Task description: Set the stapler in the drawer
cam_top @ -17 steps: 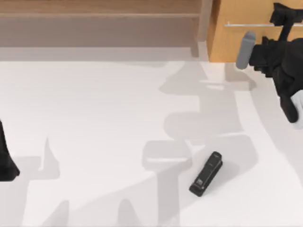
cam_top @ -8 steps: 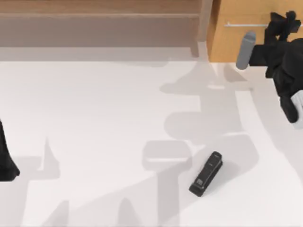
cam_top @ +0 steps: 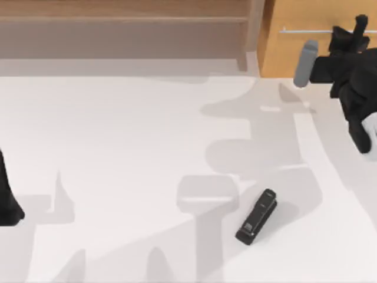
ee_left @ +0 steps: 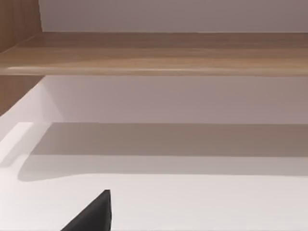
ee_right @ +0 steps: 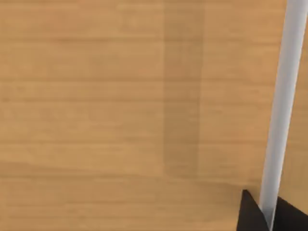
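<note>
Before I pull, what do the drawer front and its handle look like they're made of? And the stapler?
The drawer front looks like orange-tan wood, matt, with faint horizontal grain lines. Its handle looks like smooth silvery metal, a thin pale bar, though it may be painted. The stapler looks like black plastic or coated metal with a small pale label; which one is hard to say. The right gripper is at the handle.

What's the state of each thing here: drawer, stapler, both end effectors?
drawer: closed, front flush.
handle: silver bar, sits between the right end effector's fingers.
stapler: lying flat on the table, free, well short of the drawer.
right end effector: at the drawer handle, fingers either side of the bar.
left end effector: parked at the table's left edge.
</note>
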